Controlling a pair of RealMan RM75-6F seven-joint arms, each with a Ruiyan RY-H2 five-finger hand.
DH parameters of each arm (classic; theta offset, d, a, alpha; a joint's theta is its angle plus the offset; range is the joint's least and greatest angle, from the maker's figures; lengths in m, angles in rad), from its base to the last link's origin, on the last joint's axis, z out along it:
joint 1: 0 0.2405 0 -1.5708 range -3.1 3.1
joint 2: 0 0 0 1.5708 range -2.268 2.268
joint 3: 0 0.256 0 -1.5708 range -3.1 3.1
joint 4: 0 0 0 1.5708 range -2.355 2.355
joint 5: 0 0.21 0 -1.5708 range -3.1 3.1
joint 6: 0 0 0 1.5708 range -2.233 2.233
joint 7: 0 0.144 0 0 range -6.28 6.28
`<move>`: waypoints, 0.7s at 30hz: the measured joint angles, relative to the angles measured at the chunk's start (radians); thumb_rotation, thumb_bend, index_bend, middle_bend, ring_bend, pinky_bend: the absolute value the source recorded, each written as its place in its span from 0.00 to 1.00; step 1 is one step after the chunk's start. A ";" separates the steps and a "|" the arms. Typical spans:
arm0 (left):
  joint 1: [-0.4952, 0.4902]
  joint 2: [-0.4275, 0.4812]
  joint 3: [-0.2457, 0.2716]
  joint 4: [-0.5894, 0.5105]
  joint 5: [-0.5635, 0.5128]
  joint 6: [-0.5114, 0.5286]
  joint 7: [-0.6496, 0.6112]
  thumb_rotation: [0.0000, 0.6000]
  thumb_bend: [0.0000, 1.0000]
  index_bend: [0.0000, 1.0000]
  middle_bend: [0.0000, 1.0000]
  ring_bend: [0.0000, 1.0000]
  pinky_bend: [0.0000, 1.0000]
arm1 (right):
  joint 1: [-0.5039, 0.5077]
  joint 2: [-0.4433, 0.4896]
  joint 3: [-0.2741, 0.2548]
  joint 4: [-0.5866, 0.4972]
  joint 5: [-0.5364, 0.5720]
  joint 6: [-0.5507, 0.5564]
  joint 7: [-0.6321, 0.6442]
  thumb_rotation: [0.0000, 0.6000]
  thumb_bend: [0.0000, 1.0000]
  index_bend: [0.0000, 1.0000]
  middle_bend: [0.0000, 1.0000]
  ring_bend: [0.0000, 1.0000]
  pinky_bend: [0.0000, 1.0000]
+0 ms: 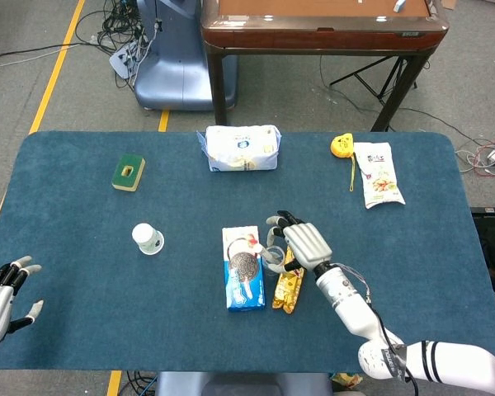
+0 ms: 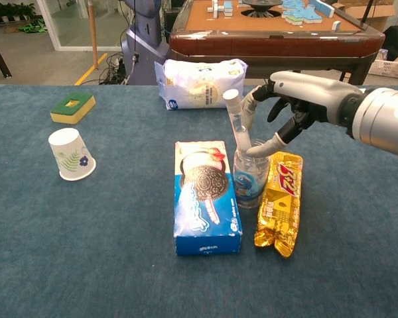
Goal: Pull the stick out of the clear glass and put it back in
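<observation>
The clear glass [image 2: 251,177] stands mid-table between a blue cookie box and a gold snack packet. The whitish stick [image 2: 237,121] leans up and to the left out of it. My right hand [image 2: 288,103] hovers just right of the stick's upper part with its fingers spread. One fingertip [image 2: 248,111] is close beside the stick and the thumb lies by the glass rim, but nothing is gripped. In the head view the same right hand [image 1: 301,242] partly covers the glass [image 1: 272,258]. My left hand [image 1: 2,299] hovers open over the table's near left corner.
The blue cookie box [image 2: 205,196] lies left of the glass, and the gold snack packet [image 2: 279,202] touches its right side. A paper cup [image 2: 71,155], a green sponge [image 2: 72,106] and a white bag [image 2: 199,82] lie farther off. A snack bag [image 1: 378,174] lies at the far right.
</observation>
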 measured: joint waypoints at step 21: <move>0.006 0.006 -0.001 -0.005 0.004 0.011 -0.009 1.00 0.33 0.25 0.16 0.15 0.36 | 0.020 -0.024 -0.016 0.024 0.012 -0.002 0.029 1.00 0.39 0.52 0.21 0.08 0.23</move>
